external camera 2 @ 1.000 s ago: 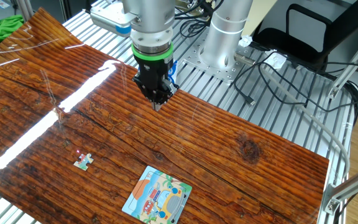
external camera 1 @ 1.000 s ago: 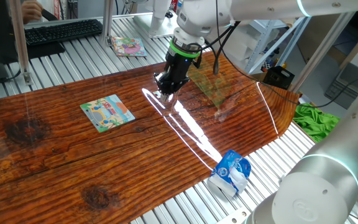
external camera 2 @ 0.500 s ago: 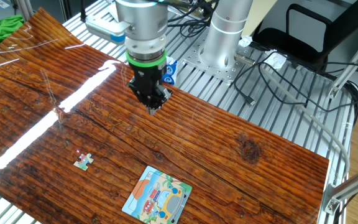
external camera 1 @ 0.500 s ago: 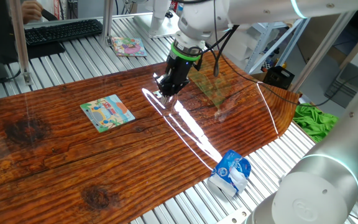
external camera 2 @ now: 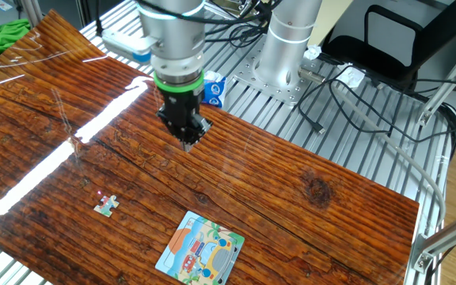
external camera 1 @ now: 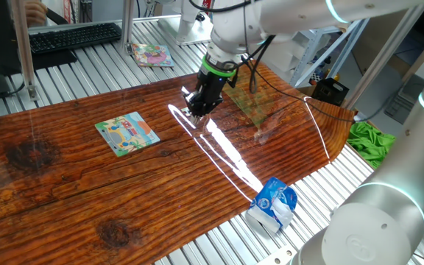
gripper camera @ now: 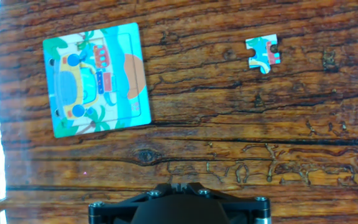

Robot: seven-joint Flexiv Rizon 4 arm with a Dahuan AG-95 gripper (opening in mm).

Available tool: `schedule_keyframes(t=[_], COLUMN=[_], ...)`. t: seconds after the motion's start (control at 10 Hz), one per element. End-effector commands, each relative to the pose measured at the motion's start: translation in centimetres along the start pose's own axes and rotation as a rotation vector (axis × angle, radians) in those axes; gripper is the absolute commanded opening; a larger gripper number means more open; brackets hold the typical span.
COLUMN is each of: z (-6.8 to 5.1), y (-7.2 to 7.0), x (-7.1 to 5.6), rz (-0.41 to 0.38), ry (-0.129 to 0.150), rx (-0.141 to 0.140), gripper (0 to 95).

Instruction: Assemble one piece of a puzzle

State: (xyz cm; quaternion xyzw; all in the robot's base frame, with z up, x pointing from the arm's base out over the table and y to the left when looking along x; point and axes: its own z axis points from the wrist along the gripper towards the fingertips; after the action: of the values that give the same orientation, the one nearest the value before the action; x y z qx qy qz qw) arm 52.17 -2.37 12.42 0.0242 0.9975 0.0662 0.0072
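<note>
The puzzle [external camera 1: 126, 132] is a small square board with a light blue, green and orange cartoon picture, lying flat on the wooden table. It also shows in the other fixed view [external camera 2: 200, 248] and in the hand view [gripper camera: 95, 78]. A loose puzzle piece [external camera 2: 106, 206] lies apart from the board; in the hand view the piece [gripper camera: 263, 54] is at the upper right. My gripper [external camera 1: 197, 112] hangs above the table's middle, fingers pressed together and holding nothing. It also shows in the other fixed view [external camera 2: 187, 144] and at the bottom edge of the hand view [gripper camera: 174, 185].
A pink-and-green picture board [external camera 1: 152, 54] lies on the metal slats at the back. A blue-white packet [external camera 1: 273, 204] sits at the table's near right edge. A keyboard [external camera 1: 72, 37] is at the back left, and green cloth [external camera 1: 374, 140] lies off the right end.
My gripper has moved a little sideways over the table, leftward in the other fixed view, still shut. The board and the loose piece have not moved.
</note>
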Motion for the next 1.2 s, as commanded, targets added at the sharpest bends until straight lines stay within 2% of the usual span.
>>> schedule_keyframes(t=[0.1, 0.2, 0.5, 0.8, 1.2], z=[0.6, 0.6, 0.9, 1.2, 1.9], y=[-0.4, -0.4, -1.0, -1.4, -3.0], x=[-0.8, -0.8, -2.7, -3.8, -5.0], rz=[-0.010, -0.010, -0.031, -0.058, -0.083], ry=[-0.006, -0.006, 0.000, -0.001, -0.006], rx=[0.000, 0.000, 0.013, 0.017, 0.032], gripper=[0.0, 0.0, 0.0, 0.0, 0.0])
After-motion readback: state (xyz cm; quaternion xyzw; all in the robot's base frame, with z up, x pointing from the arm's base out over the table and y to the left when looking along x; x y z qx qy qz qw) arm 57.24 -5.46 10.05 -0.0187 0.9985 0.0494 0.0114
